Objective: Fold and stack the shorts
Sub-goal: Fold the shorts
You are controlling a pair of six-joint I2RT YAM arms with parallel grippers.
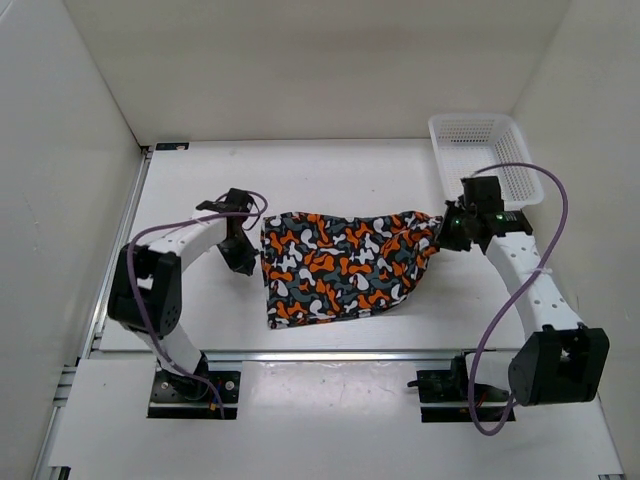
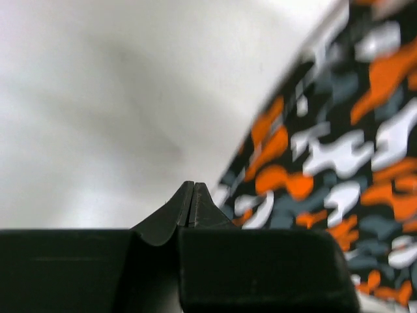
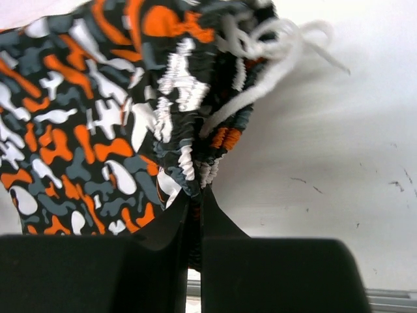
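Observation:
The shorts (image 1: 340, 265), printed in orange, black, grey and white, lie spread on the table between the arms. My right gripper (image 1: 441, 232) is shut on the gathered elastic waistband of the shorts (image 3: 189, 156) at their right end, the white drawstring (image 3: 273, 52) hanging loose above. My left gripper (image 1: 243, 262) is shut and empty, just left of the shorts' left edge. In the left wrist view its fingertips (image 2: 193, 189) are pressed together, with the shorts' edge (image 2: 339, 150) to the right.
A white plastic mesh basket (image 1: 482, 152) stands at the back right, right behind the right gripper. White walls enclose the table on the left, back and right. A metal rail (image 1: 330, 354) runs along the near edge.

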